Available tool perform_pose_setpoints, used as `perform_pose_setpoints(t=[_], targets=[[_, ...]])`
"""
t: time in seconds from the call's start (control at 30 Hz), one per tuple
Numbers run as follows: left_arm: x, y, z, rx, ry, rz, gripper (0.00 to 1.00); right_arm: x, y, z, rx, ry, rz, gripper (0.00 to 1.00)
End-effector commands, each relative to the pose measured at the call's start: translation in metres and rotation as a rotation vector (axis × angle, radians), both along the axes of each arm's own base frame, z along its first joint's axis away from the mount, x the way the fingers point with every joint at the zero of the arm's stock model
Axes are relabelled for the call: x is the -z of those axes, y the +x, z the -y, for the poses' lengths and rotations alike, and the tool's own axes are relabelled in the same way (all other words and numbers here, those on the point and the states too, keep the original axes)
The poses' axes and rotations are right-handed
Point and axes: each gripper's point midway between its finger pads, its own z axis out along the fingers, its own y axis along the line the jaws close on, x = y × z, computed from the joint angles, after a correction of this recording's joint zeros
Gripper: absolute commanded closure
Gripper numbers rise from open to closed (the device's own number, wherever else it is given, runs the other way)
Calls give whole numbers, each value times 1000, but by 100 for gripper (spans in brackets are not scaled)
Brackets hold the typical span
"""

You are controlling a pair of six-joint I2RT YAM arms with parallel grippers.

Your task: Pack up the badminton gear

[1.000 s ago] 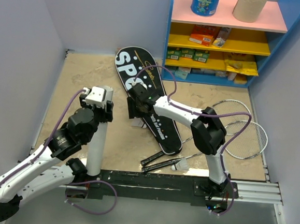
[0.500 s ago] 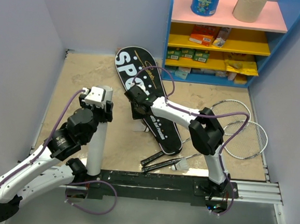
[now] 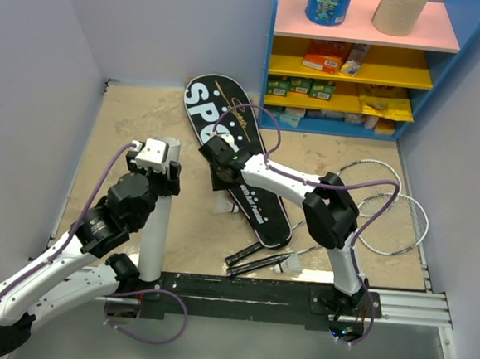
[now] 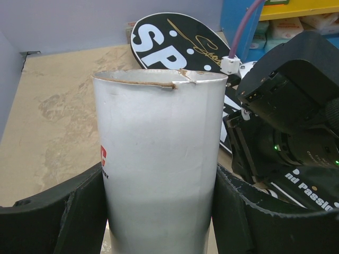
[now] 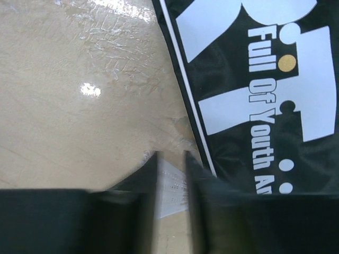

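pale lilac walls (image 3: pixel 177 25) close in a beige, marbled floor (image 3: pixel 136 130) that carries a bright glare patch (image 5: pixel 90 90). in the far right corner stands a blue shelf unit (image 3: pixel 344 128) with a pink top board (image 3: pixel 360 29) and yellow lower boards (image 3: pixel 398 75).

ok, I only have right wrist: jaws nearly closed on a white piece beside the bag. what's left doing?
Observer: The left gripper holds the long white tube upright, jaws on both sides of it.
Operator: what's my white piece?
Observer: From above, the white piece sits under the right gripper at the left edge of the black bag; too small to name.
Operator: rackets?
Observer: Both rackets lie right of the bag, outside it.
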Motion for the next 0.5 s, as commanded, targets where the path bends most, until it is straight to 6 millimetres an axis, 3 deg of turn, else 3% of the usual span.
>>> perform_pose_setpoints(t=[0.0, 0.07, 0.27, 0.47], targets=[[-20, 1, 0, -5, -62, 47, 96, -56, 1, -6, -4, 35, 111, 58], [-22, 1, -1, -8, -69, 51, 96, -60, -4, -5, -4, 15, 128, 53], [-25, 0, -7, -31, -90, 60, 96, -76, -23, -7, 9, -64, 211, 51], [-24, -1, -21, -106, -96, 53, 96, -65, -37, -10, 14, -135, 219, 50]])
